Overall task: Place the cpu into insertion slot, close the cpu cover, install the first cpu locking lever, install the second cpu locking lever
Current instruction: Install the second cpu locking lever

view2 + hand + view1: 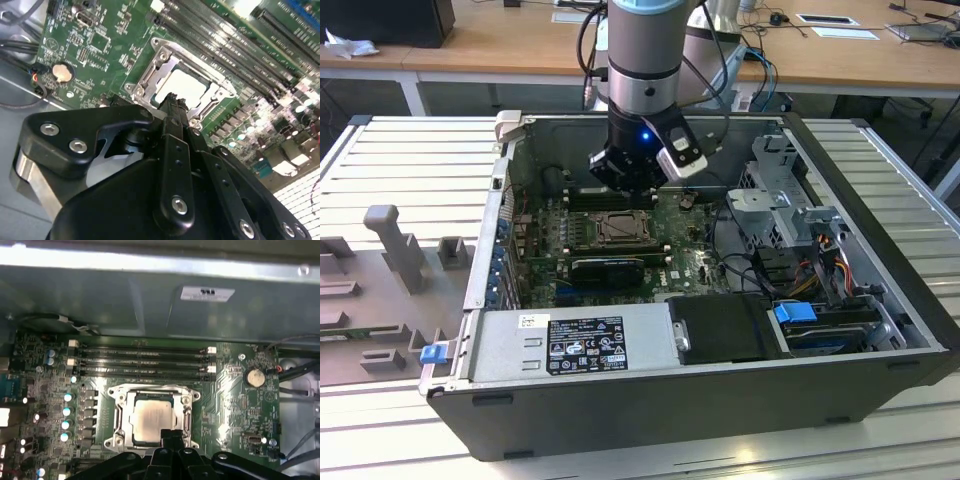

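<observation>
A robot arm's gripper (623, 183) hangs inside an open computer case (720, 400) on a ribbed metal bench (400, 170), just above the green motherboard (685, 262) at the centre of the exterior view. In both wrist views the pale cpu (152, 418) lies seated in the insertion slot (116, 420), framed by the silver cpu cover (188, 416) lying flat around it. The dark jaws come together to a narrow tip at the socket's edge, clenched with nothing between them. Black memory slots (142, 360) run above the socket in the first wrist view.
</observation>
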